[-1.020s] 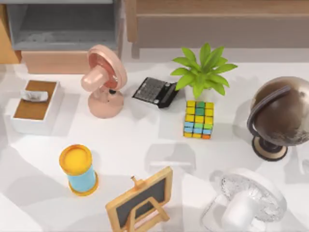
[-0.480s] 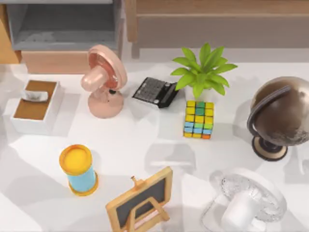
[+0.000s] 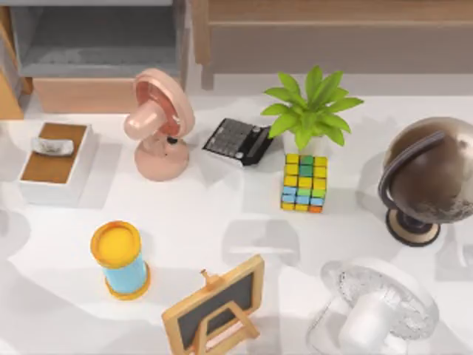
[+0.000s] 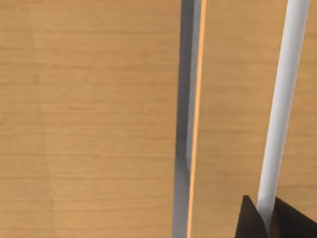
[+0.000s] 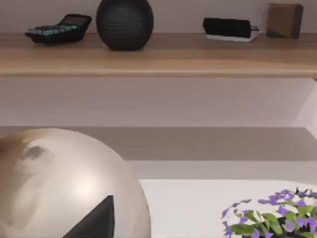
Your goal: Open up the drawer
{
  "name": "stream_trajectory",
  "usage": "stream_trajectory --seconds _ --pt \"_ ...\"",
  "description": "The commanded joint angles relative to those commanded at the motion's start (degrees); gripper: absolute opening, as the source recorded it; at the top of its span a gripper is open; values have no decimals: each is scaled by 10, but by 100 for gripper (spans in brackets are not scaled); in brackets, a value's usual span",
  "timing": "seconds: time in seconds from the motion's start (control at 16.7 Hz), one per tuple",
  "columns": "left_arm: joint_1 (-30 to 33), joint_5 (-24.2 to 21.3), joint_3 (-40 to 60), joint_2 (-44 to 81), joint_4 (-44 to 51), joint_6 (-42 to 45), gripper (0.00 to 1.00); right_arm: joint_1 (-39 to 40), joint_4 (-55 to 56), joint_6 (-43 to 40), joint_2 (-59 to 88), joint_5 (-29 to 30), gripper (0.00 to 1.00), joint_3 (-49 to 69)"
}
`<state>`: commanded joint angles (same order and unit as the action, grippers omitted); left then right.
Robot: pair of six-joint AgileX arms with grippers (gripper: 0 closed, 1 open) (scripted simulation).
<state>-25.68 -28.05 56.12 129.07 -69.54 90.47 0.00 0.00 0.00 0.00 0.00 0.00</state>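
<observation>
White tabletop (image 3: 222, 214), pretty cluttered, seen from above. Biggest thing on it is the cabinet (image 3: 100, 55), a wide fixed compartment with grey inner walls and a pale peach-wood front panel, sitting at the far left corner, with the wooden drawer front coming open at the left edge. On the right side there's a big bronze globe on a stand (image 3: 429, 177), and a white desk fan (image 3: 380, 310) lies at the near right. Just in front of the cabinet stands the pink desk fan (image 3: 159, 122). Left wrist camera is right up against wood grain with a white bar (image 4: 282, 109), and the left gripper (image 4: 267, 218) has dark fingertips either side of it; can't tell if they're clamping. Right gripper: honestly can't tell either.
</observation>
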Motion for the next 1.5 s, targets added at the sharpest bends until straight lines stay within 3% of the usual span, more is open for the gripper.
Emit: stream_trajectory --seconds 0.48,0.84,1.2,1.5 --pt "-13 -14 -33 -23 -27 1 0 0 0 0 0 0 100 0" --pt "-54 -55 -147 -70 -87 3 0 0 0 0 0 0 100 0" --pt "-61 -64 -162 -77 -99 6 0 0 0 0 0 0 100 0" --pt "-100 -102 -236 -101 -136 7 0 0 0 0 0 0 100 0"
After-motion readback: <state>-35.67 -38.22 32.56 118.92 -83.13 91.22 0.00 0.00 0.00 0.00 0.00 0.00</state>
